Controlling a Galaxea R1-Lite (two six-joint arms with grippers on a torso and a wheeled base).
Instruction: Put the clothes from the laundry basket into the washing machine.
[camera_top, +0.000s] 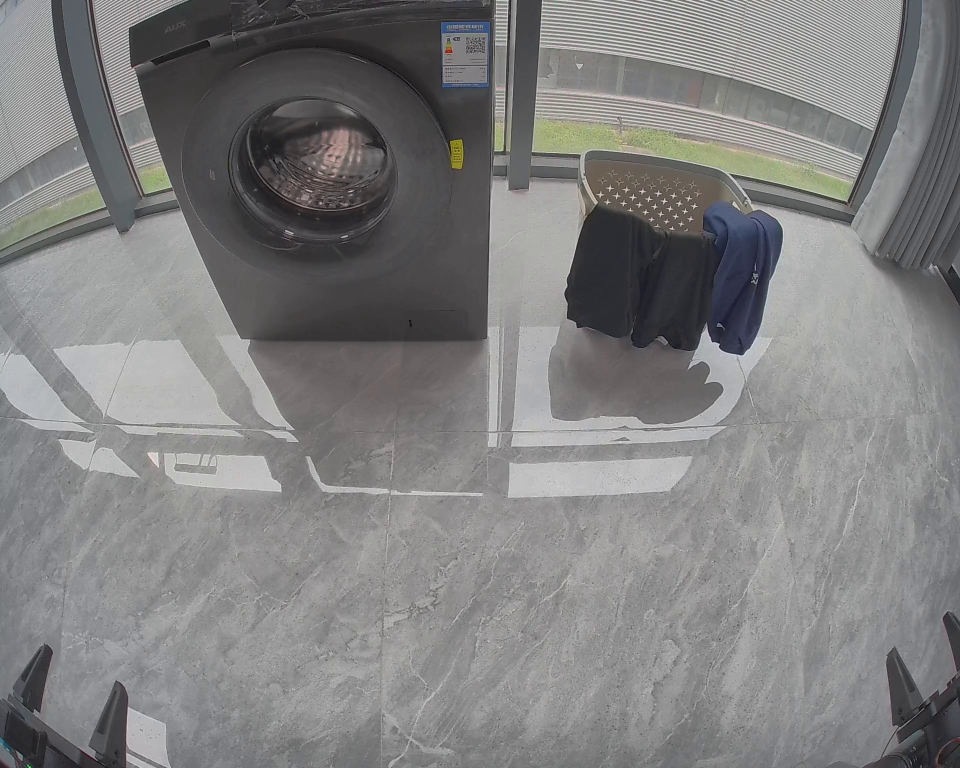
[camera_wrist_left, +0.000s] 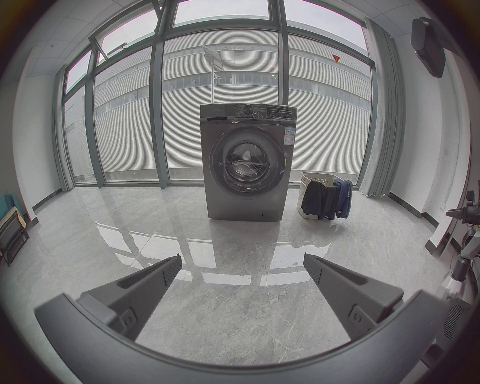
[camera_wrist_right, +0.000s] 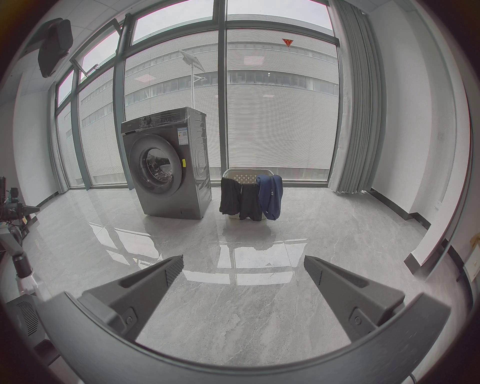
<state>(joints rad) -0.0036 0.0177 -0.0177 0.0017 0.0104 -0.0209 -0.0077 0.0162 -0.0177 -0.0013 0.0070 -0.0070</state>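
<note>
- Across the grey tiled floor (camera_top: 480, 600), well ahead of us, stands the washing machine (camera_top: 330, 180), and just to its right the laundry basket (camera_top: 650, 190), up against the window
- The clothes are not in the basket so much as on it: a black garment (camera_top: 608, 270), a second black piece (camera_top: 678, 290) and a blue garment (camera_top: 742, 275) hang side by side over the near rim, their long axes running straight down the front wall
- Our left gripper (camera_top: 70, 700) sits low at our left, jaws apart, nothing between them; the left wrist view (camera_wrist_left: 242, 262) looks almost straight at the machine
- Our right gripper (camera_top: 922, 640) sits low at our right, jaws also spread and empty; the right wrist view (camera_wrist_right: 243, 260) has the basket dead ahead
- So here's the relation that matters: the clothes lie forward and to the right, well apart from both grippers, and the right arm is the nearer one, with the blue garment closest to its side
- We judge nothing is loaded yet, and the round door is shut
</note>
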